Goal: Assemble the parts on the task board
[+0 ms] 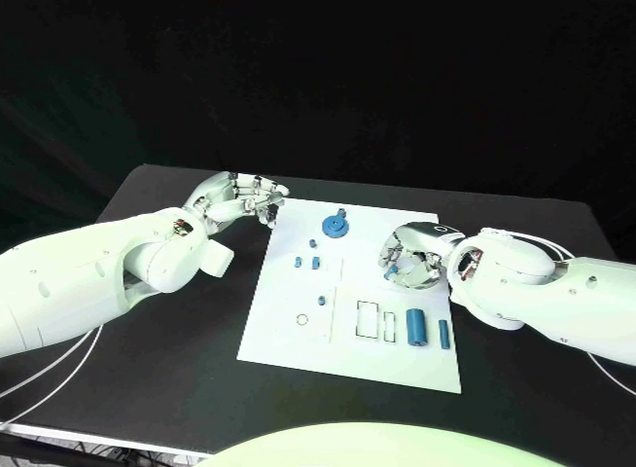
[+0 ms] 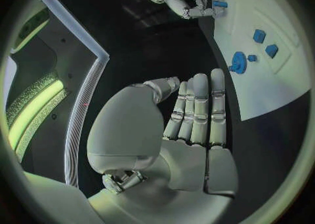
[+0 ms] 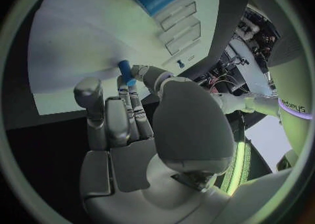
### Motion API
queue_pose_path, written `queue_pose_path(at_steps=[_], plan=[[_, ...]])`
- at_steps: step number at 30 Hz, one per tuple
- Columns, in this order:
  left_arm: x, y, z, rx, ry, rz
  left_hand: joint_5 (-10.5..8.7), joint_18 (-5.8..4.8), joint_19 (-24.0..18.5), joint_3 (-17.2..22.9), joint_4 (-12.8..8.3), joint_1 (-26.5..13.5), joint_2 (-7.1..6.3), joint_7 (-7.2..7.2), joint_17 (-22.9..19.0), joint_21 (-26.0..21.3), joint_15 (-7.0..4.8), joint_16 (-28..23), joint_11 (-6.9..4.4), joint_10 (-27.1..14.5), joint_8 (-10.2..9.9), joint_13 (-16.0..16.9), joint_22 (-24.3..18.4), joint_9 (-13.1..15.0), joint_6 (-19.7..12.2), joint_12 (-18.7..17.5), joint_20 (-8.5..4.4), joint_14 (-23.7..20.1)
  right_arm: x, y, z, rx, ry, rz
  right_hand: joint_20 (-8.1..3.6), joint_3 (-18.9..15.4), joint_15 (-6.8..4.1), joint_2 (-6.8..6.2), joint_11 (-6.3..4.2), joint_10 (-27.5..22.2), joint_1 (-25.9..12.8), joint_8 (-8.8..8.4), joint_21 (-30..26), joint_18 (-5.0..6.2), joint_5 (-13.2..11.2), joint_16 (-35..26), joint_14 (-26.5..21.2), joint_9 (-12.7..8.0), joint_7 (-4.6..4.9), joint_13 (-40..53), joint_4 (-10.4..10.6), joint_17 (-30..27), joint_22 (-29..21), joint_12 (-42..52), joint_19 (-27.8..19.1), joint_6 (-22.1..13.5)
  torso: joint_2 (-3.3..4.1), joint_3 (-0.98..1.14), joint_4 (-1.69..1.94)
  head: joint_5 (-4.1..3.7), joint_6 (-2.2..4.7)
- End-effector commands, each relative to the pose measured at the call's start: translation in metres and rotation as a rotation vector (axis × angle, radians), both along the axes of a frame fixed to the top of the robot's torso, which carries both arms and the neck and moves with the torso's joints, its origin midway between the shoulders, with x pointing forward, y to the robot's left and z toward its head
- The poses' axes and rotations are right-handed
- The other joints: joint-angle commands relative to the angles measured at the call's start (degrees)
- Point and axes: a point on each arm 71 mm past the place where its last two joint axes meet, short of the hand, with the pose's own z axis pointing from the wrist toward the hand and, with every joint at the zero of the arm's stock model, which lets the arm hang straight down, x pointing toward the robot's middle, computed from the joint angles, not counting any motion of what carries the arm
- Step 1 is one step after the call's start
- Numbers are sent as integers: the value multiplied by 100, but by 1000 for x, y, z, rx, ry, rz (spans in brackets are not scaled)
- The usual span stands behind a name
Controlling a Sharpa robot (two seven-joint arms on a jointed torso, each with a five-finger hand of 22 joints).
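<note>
Right hand (image 1: 410, 259) over the right side of the task board (image 1: 349, 360), fingers closed around a small blue peg (image 3: 123, 68), pinched at the fingertips. Larger blue cylinders (image 1: 418, 327) lie nearer. Farther off, left hand (image 1: 238, 202) at the board's far left corner, fingers straight, together, holding nothing. Blue gear (image 1: 336, 227) beside it.

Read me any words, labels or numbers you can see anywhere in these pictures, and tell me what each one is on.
"Sharpa": on the purple-lit band of the robot's body, running sideways in the right wrist view.
Task board: it carries outlines, no readable words or numbers.
Nothing else readable.
</note>
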Motion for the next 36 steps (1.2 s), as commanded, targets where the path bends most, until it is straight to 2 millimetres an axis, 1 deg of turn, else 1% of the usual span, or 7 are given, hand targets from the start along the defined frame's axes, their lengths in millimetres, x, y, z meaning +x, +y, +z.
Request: queue_pose_path(at_steps=[1, 5, 19, 24, 28, 32, 36], plan=[[0, -1, 0, -8, 3, -17, 6, 80, 28, -15, 18, -4, 22, 6, -7, -26, 6, -39, 1, 43, -28, -9, -5, -7, -12, -33, 4, 25, 0, 0, -1, -25, -10, 11, -14, 51, -17, 27, 23, -14, 34, 23, -39, -78, -7, 7, 21, 8, 3, -9, -1, -15, 105, -33, 14, 44, -1, -4, -5, -3, 1], [0, -1, 0, -8, 4, -17, 6, 80, 28, -15, 18, -4, 22, 6, -7, -26, 6, -39, 1, 43, -28, -9, -5, -7, -12, -33, 4, 25, 0, 1, -1, -29, -12, 11, -2, 56, 6, -33, 53, -144, 10, 23, -113, -71, -13, -6, 12, 12, 22, -18, 13, -37, 85, -103, -15, 39, -3, -4, -1, -12, 5], [0, -1, 0, -7, 6, -19, 5, 79, 30, -23, 39, -18, 20, 9, -8, -37, 9, -44, 4, 42, -33, -14, -13, -11, -18, -37, 6, 24, 0, 0, -2, -35, -10, 6, 3, 58, 11, -34, 58, -174, 7, 30, -120, -71, -13, -9, 10, 15, 23, -18, 21, -44, 83, -117, -18, 50, -4, -10, -2, -31, 3], [0, -1, 0, -7, 8, -20, 5, 79, 30, -26, 46, -23, 20, 10, -8, -41, 10, -45, 6, 42, -34, -16, -16, -12, -19, -38, 7, 24, 0, 0, -3, -35, -10, 3, 9, 61, 18, -22, 67, -216, -8, 40, -148, -68, -14, -20, 5, 21, 30, -18, 44, -66, 75, -135, -27, 67, -3, -4, -1, -33, 4], [0, -1, 0, -6, 9, -20, 5, 79, 30, -26, 46, -23, 20, 10, -8, -41, 10, -45, 6, 42, -34, -16, -16, -12, -19, -38, 7, 24, 0, -1, -3, -35, -9, 1, 19, 67, 28, -6, 81, -299, 0, 54, -266, -48, -15, -121, -48, 29, 41, -19, 58, -257, 33, -174, -68, 89, -3, -6, -6, -53, -1], [0, -1, 0, -7, 9, -21, 5, 79, 31, -27, 54, -28, 23, 10, -9, -44, 11, -46, 6, 41, -35, -18, -19, -14, -20, -39, 8, 24, 0, 0, -3, -32, -7, 1, 22, 69, 31, 3, 85, -320, 5, 60, -268, -48, -15, -141, -60, 32, 45, -19, 62, -284, 31, -184, -66, 100, 2, -6, -8, -59, 2], [0, -1, 0, -7, 9, -22, 5, 79, 31, -27, 54, -28, 23, 10, -9, -44, 11, -46, 6, 41, -35, -18, -19, -14, -20, -39, 8, 24, -1, 1, -2, -23, -7, 1, 23, 91, 24, 59, 70, -205, 1, 79, -180, -62, -15, -112, -40, 45, 38, 1, 99, -214, 61, -129, -13, 128, -1, 0, -4, -64, -1]])
